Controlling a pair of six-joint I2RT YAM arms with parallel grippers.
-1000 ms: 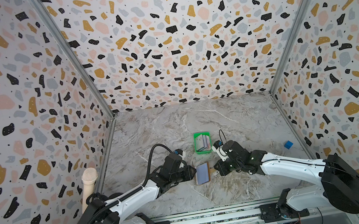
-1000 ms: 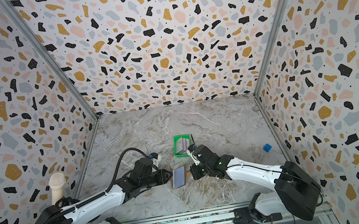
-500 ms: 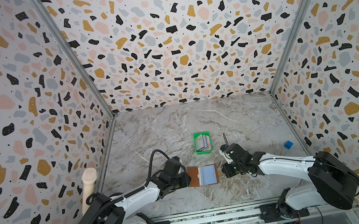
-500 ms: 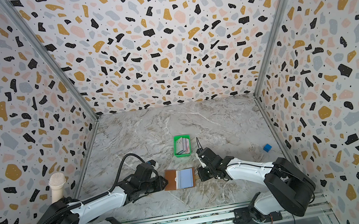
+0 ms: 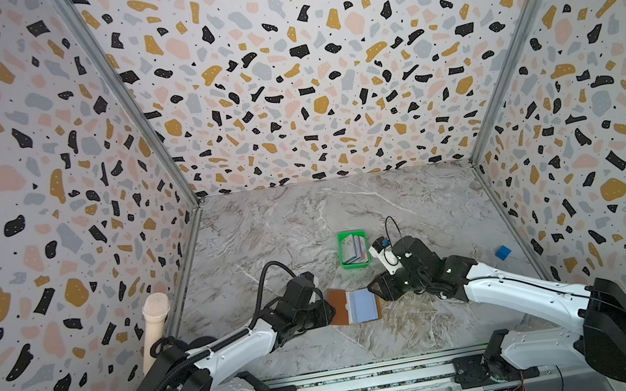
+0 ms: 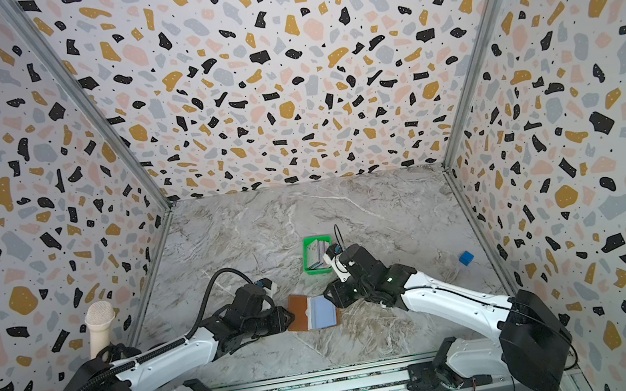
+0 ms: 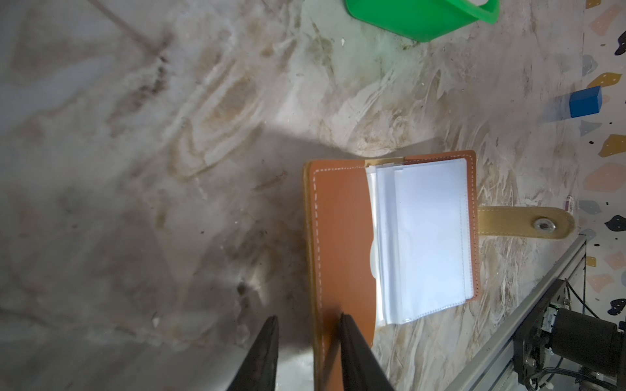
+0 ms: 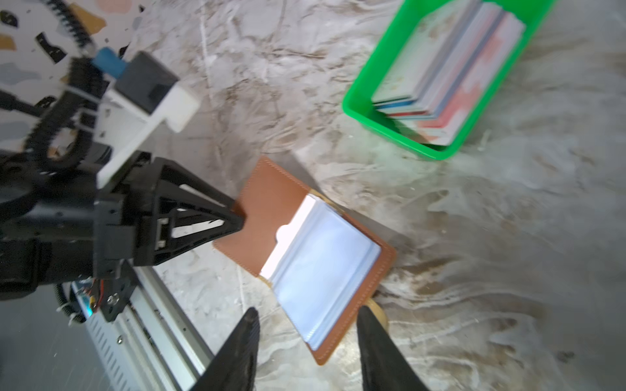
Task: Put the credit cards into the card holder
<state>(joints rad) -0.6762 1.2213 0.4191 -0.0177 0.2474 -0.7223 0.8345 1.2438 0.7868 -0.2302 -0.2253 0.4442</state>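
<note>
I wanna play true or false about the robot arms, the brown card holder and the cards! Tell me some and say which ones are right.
1. The card holder lies open on the table. True.
2. The credit cards are tucked into the holder's sleeves. False: they stand in the green tray, and the sleeves look empty.
3. The right gripper is squeezing a card. False: its jaws are open and empty, beside the holder's edge.
4. The left gripper is open at the edge of the holder's brown cover. True.
5. The blue cube sits in the green tray. False: it is on the table near the right wall.
</note>
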